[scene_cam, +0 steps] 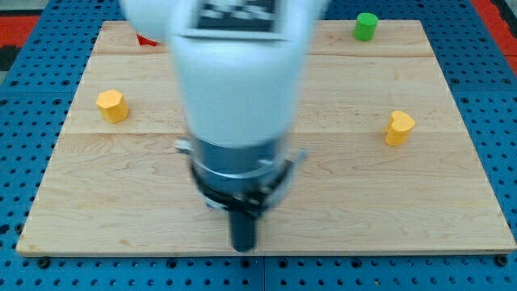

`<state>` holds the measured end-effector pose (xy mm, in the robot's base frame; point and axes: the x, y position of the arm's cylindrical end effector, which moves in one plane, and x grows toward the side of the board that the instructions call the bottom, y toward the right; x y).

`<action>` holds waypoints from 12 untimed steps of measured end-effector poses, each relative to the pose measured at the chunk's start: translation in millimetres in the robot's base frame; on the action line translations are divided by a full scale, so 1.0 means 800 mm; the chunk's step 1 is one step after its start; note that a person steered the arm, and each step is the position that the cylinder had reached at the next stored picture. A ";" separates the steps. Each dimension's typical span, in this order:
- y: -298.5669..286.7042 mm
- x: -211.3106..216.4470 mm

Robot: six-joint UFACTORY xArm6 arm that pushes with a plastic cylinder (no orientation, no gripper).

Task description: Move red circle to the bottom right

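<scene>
A small piece of a red block (146, 40) shows at the view's top left, just beside the white arm body; its shape cannot be made out. The white arm fills the view's top middle and ends in a dark rod. My tip (243, 247) rests near the board's bottom edge, at the view's bottom middle. It is far below and to the right of the red block and touches no block that I can see.
A yellow hexagon block (112, 106) lies at the view's left. A yellow heart-like block (398, 128) lies at the view's right. A green cylinder (366, 26) stands at the top right. The wooden board (452, 226) sits on a blue pegboard.
</scene>
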<state>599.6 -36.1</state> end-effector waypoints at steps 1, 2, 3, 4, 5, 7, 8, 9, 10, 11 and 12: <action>-0.038 -0.062; -0.078 -0.045; -0.181 -0.043; -0.195 -0.126; -0.167 -0.205; -0.050 -0.259; 0.044 -0.250; 0.005 -0.227; -0.061 -0.231; -0.001 -0.193; 0.112 -0.193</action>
<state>445.3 53.7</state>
